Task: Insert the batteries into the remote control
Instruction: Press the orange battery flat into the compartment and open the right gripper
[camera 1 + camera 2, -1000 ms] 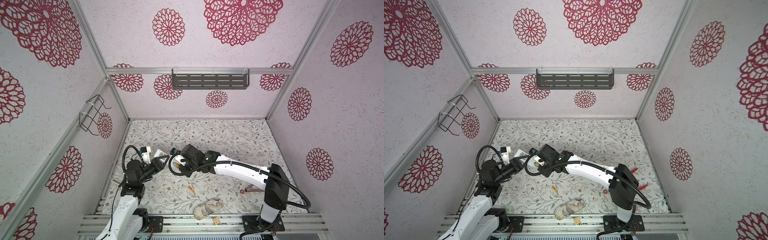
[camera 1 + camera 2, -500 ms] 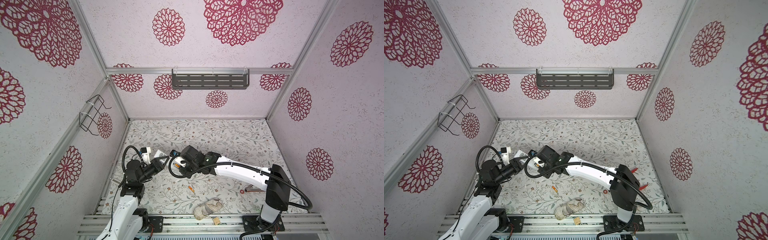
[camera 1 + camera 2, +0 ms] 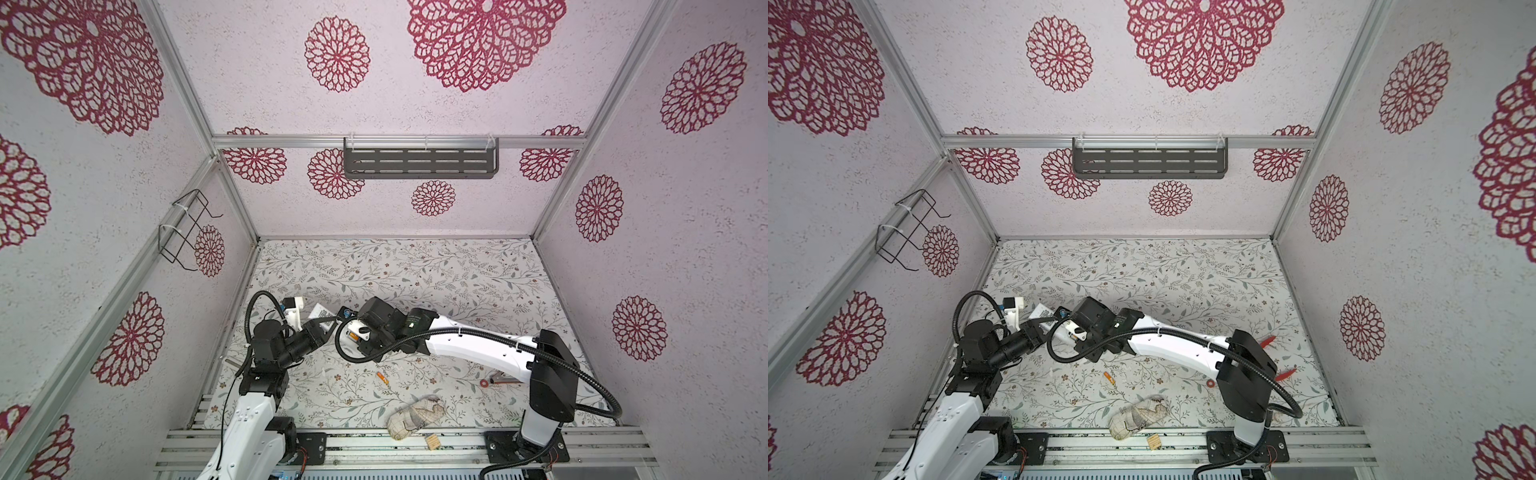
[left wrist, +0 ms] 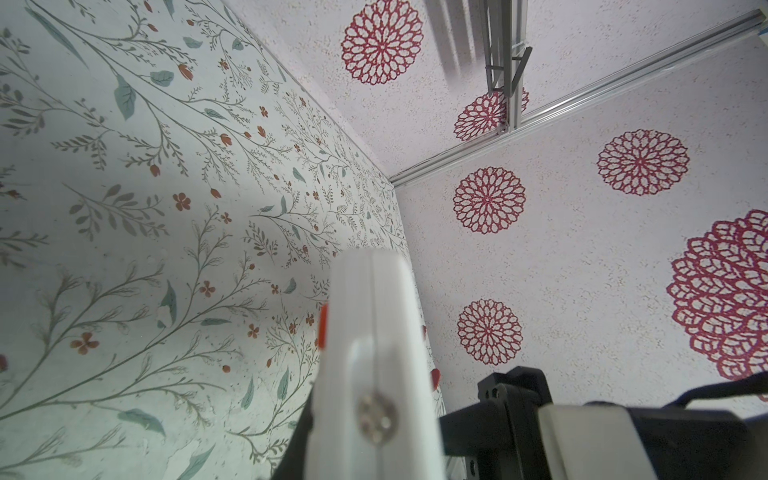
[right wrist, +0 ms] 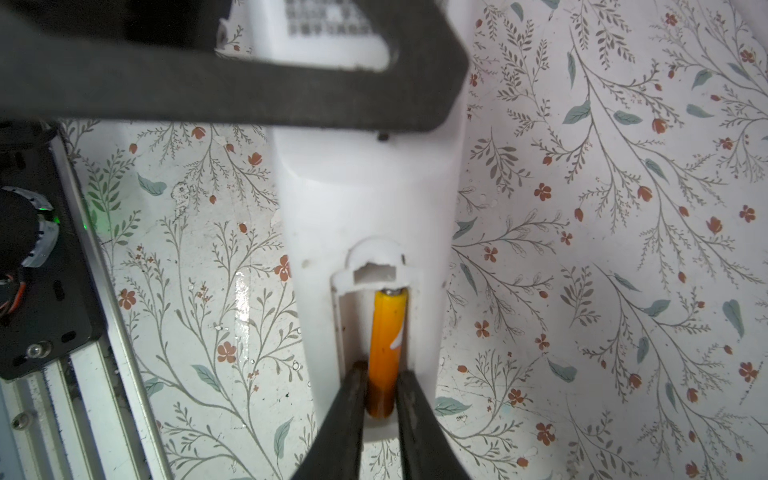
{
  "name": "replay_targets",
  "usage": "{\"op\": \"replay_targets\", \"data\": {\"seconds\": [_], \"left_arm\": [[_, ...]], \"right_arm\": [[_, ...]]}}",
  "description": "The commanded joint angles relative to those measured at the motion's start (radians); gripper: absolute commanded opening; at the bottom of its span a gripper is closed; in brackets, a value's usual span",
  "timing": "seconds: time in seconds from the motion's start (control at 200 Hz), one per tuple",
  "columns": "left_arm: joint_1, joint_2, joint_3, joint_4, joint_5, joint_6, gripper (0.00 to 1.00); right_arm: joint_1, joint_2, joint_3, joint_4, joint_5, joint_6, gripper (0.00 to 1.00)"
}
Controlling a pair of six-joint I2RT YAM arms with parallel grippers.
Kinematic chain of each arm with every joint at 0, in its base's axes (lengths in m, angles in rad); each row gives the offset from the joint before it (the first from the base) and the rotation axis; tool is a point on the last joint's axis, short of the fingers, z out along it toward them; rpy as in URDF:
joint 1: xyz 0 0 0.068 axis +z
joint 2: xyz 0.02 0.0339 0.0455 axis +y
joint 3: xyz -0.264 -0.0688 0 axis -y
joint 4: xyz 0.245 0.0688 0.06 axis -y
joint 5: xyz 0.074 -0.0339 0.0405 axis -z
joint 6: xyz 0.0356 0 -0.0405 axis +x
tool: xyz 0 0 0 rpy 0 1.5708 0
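My left gripper [image 3: 321, 326] is shut on the white remote control [image 3: 322, 311], holding it above the floral mat with its QR-sticker back facing up. In the right wrist view the remote [image 5: 365, 199] shows an open battery bay with one orange battery [image 5: 386, 328] lying in it. My right gripper [image 5: 382, 370] is opening around that battery's near end, one finger on each side. A dark left finger [image 5: 249, 91] crosses the remote near the sticker. A second battery [image 3: 381, 377] lies loose on the mat nearer the front, also seen in a top view [image 3: 1108, 377].
A beige cloth bundle [image 3: 415, 417] and a small wooden tile [image 3: 433, 441] sit at the front edge. A red-brown ring-ended tool [image 3: 485, 382] lies by the right arm's base. A wire basket [image 3: 187, 232] hangs on the left wall and a grey shelf [image 3: 419, 164] on the back wall.
Both grippers stay at the remote. The right arm has shifted only very slightly, and the left arm has held still.
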State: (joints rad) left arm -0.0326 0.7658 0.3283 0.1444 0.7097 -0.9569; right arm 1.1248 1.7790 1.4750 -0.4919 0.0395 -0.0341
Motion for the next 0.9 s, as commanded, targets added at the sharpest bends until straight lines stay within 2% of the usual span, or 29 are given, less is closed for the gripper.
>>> {"op": "replay_targets", "data": {"seconds": [0.0,0.255,0.715,0.896], "left_arm": [[-0.012,-0.045,0.087,0.138,0.186,-0.086,0.0],[-0.003,-0.043,0.087,0.138,0.185,-0.085,0.0],[0.024,-0.037,0.082,0.118,0.162,-0.075,0.0],[0.051,-0.024,0.068,0.176,0.167,-0.104,0.0]], "right_arm": [[0.001,0.059,-0.008,-0.021,0.064,0.016,0.26],[0.009,0.053,-0.013,-0.016,0.075,0.026,0.29],[0.016,0.04,-0.019,-0.011,0.059,0.009,0.29],[0.023,0.024,-0.021,-0.025,0.042,-0.016,0.29]]}}
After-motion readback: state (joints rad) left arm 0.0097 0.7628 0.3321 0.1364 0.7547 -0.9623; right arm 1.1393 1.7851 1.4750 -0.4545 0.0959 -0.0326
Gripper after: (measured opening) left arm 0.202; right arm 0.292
